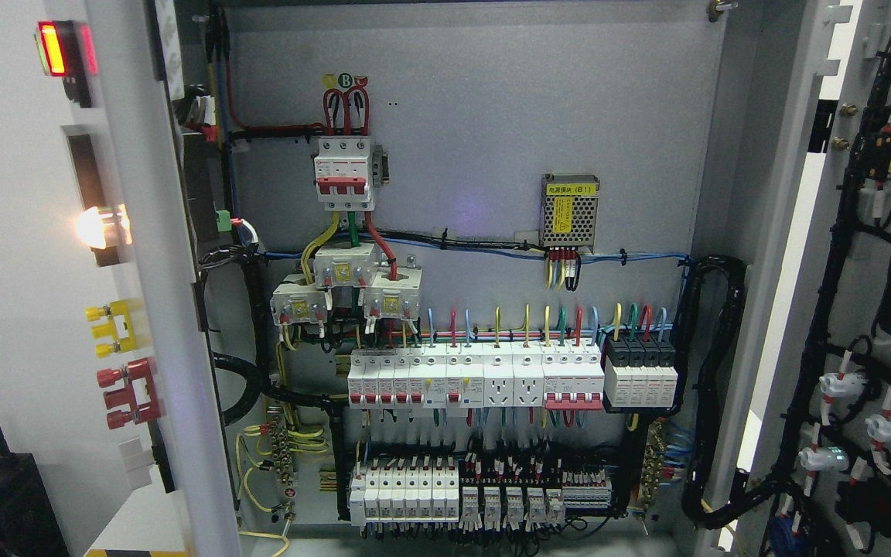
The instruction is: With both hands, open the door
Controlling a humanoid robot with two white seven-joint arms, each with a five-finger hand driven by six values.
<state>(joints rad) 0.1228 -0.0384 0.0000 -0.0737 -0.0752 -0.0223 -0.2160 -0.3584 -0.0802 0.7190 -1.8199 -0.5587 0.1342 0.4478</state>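
Cabinet doors swung wide: left door (159, 255) edge-on at frame left, right door (863, 309) at frame right showing wired inner face. Breaker rows (476, 379) and power supply (569, 210) on back panel exposed. No robot hand visible, state can't tell.

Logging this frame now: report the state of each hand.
Left hand: not in view, state cannot be told.
Right hand: not in view, state cannot be told.
The cabinet doors stand open.
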